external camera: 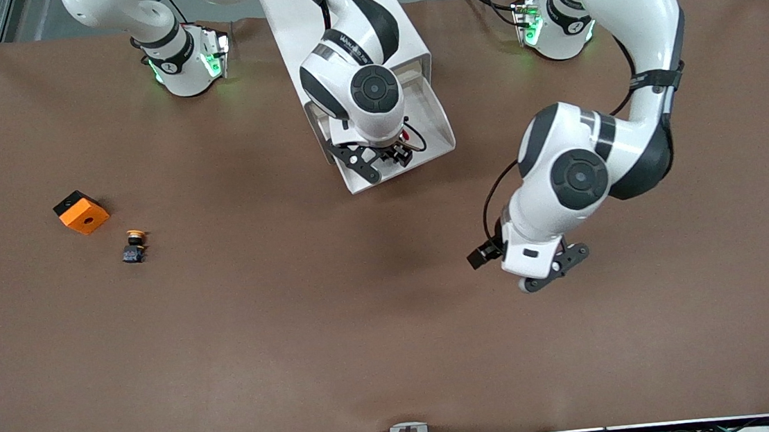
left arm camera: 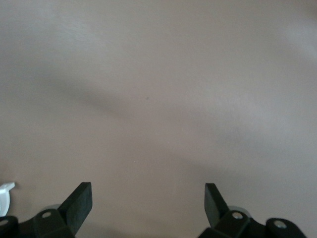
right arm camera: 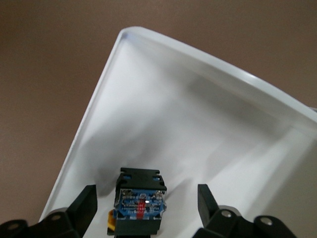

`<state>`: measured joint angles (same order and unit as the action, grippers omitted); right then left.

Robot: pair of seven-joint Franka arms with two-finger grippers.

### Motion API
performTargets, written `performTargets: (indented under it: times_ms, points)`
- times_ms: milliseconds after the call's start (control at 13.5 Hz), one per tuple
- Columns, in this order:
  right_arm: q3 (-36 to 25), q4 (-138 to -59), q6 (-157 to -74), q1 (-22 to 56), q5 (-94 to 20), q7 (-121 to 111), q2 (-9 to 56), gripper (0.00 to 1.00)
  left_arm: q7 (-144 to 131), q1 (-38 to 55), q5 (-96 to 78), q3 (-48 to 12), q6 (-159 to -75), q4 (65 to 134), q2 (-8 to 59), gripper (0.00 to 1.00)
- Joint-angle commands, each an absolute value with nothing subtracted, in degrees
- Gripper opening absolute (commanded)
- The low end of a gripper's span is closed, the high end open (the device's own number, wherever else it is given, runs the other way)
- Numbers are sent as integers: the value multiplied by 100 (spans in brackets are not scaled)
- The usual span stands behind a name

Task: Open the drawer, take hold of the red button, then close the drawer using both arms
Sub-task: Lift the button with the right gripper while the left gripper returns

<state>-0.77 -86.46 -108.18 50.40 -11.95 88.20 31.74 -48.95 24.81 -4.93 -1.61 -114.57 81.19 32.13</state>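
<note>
You have one red-capped button (right arm camera: 139, 207), and it lies in the open drawer (external camera: 433, 116), on the drawer's white floor. In the right wrist view you see its dark blue-black body between the right gripper's (right arm camera: 144, 199) two spread fingers (right arm camera: 85, 204), with a gap on each side, so the claw is released and grasps nothing. In the front view only a sliver of its red cap (external camera: 406, 132) shows beside the right gripper (external camera: 387, 154), which sits low in the drawer.

The drawer stands pulled out of the single white cabinet (external camera: 346, 10), toward the front camera.

The left gripper (external camera: 551, 272) moves over bare brown table (external camera: 339, 331), toward the left arm's end and well apart from the drawer. Its two fingers (left arm camera: 79, 203) are spread wide with nothing between them.

Toward the right arm's end you have two more things on the table, well apart from the cabinet: one orange cube (external camera: 81, 212) with a hole in its top face, and near it, nearer to the front camera, one button with an orange-yellow cap (external camera: 135, 245). Count two buttons in all, one cube, two arms.
</note>
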Motion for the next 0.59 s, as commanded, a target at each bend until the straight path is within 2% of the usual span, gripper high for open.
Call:
performTargets:
  times_ms: [0, 222, 296, 517]
  points:
    - [-114, -8543, -10819, 5124, -1081, 8842, 3261, 48, -4658, 2478, -343, -307, -12285, 9691, 2304, 100]
    - [-114, -8525, -10828, 5124, -1081, 8816, 3278, 25, -4667, 2470, -343, -422, -12331, 10316, 2005, 100]
    - [-114, -8517, -10837, 5124, -1064, 8807, 3278, 20, -4667, 2470, -351, -448, -12288, 10388, 1978, 100]
    - [-114, -8464, -10802, 5063, -1046, 8781, 3270, 17, -4588, 2505, -343, -518, -12120, 10406, 2126, 100]
